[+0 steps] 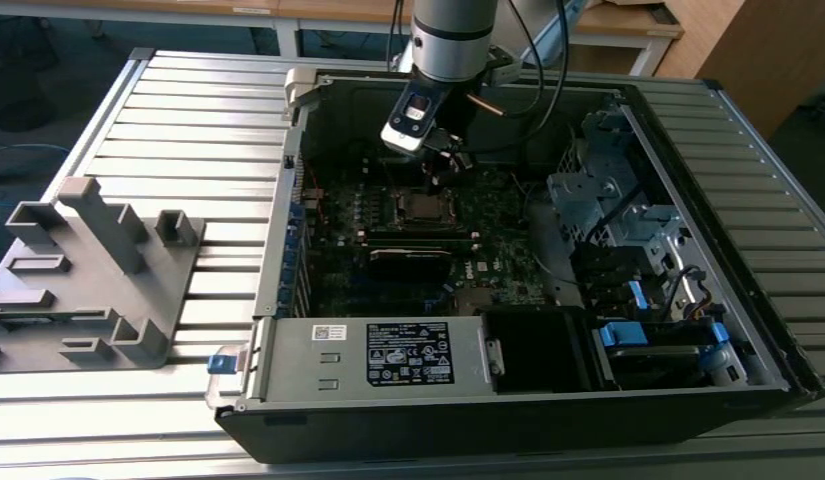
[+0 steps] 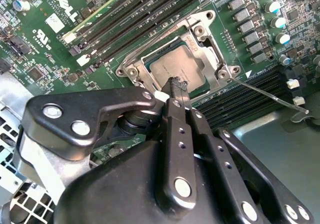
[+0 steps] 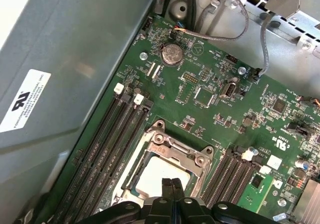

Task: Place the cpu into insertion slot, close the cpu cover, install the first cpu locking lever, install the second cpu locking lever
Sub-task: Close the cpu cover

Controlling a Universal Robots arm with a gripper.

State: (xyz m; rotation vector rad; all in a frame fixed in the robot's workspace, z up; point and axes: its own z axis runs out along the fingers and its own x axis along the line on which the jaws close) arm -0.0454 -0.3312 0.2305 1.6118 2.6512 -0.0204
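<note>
Second wrist view showed my gripper (image 2: 177, 85) with its two fingers pressed together and nothing between them. The tips stood over the near edge of the cpu (image 2: 172, 66), though I could not tell whether they touched it. The cpu lay flat in its socket, its dull metal top showing through the window of the cover (image 2: 200, 29). The cover lay down around the cpu as a silver frame. From one corner of that frame a thin wire lever (image 2: 267, 94) ran outward over the board, away from the socket. Memory slots (image 2: 150, 14) lay on both sides of the socket.

The first wrist view gave the same picture from the other side: my closed fingertips (image 3: 172, 182) over the cpu (image 3: 155, 176), the cover (image 3: 172, 146) framing it, long memory slots (image 3: 107, 144) beside it, and a coin cell (image 3: 172, 54) farther off on the green board (image 3: 170, 91).

From the exterior view, my gripper (image 1: 434, 185) hung inside the open case (image 1: 519, 412), just above the cpu (image 1: 419, 207) near the middle of the board. The power supply (image 1: 399, 355) sat along the case's near side. A grey fixture (image 1: 85, 270) stood on the slatted table (image 1: 185, 100), toward the exterior view's left and well apart from the case.
</note>
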